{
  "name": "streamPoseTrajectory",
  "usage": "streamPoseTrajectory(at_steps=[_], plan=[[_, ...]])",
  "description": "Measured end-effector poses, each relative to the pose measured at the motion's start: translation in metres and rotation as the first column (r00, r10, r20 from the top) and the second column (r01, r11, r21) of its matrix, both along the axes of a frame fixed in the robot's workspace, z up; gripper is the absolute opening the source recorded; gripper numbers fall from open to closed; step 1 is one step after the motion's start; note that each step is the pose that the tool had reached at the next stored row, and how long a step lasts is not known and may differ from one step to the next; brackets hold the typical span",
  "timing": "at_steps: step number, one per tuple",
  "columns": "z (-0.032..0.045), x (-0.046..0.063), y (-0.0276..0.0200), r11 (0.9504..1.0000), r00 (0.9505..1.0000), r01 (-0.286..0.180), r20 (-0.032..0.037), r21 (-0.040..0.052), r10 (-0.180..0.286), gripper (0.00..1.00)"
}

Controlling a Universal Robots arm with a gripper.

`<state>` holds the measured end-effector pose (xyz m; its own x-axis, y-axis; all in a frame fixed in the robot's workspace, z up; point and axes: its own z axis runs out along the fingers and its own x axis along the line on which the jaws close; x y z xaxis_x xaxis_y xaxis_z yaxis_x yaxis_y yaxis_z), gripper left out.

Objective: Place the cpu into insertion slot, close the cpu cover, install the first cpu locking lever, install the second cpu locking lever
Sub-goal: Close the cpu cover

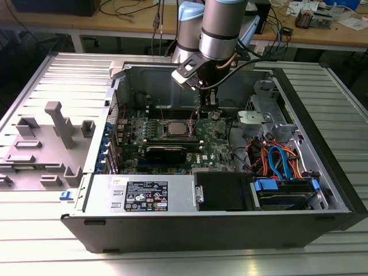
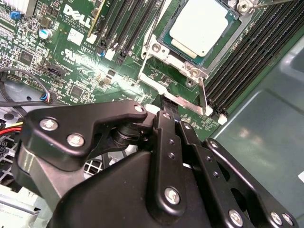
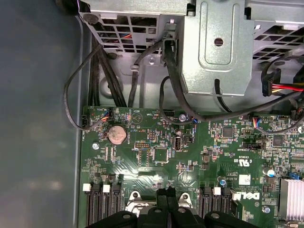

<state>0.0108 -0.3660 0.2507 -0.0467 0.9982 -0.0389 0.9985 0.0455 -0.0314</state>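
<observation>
Toward the exterior view's left of the tool, the small flat square cpu with a silvery-grey metal top [image 1: 174, 127] already sits in the square, silver-rimmed insertion slot [image 2: 175, 61], just ahead of the tips. The thin silvery frame-plate cpu cover [image 2: 164, 37] seems to be flipped open beside it. The black linkage gripper [image 3: 166, 192] has its fingers drawn together; they pinch nothing. A thin silvery lever strip [image 2: 203, 95] stands just beside the tips. A skewed push could let it slip free or scrape the long black memory slots [image 2: 247, 61] alongside.
</observation>
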Motion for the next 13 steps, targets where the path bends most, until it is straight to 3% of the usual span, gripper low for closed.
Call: streamPoseTrajectory(at_steps=[13], plan=[[-0.0017,-0.0019,0.0,1.0,1.0,0.0,0.0,-0.0002,0.0,0.11]])
